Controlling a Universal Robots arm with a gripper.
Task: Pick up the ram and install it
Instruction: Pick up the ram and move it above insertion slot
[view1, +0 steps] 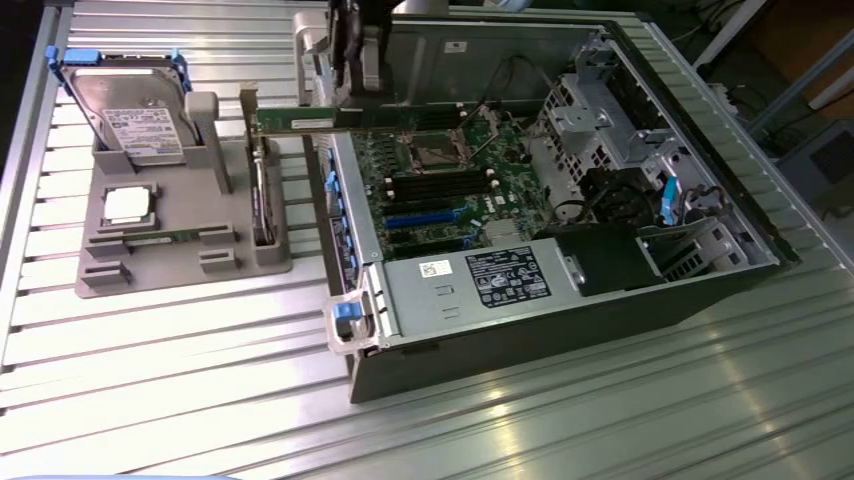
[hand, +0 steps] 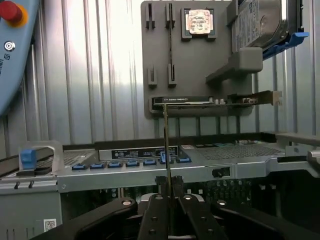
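My gripper (view1: 358, 98) hangs over the far-left rim of the open computer case (view1: 561, 300) and is shut on the ram (view1: 387, 118). In the exterior view the ram is a long green stick held level, above the motherboard (view1: 461, 170). In the wrist view the ram (hand: 166, 145) appears edge-on as a thin line rising from between my black fingers (hand: 155, 215), with my gripper (hand: 169, 200) closed around its lower part. Black memory slots (view1: 434, 186) lie on the board below and to the exterior view's right of the ram.
A grey parts holder (view1: 174, 250) stands at the exterior view's left of the case. It carries a silver hard drive (view1: 127, 110), a square processor chip (view1: 127, 203) and an upright card (view1: 260, 190). The power supply (view1: 481, 280) fills the case's near end. A pendant with a red button (hand: 11, 12) is nearby.
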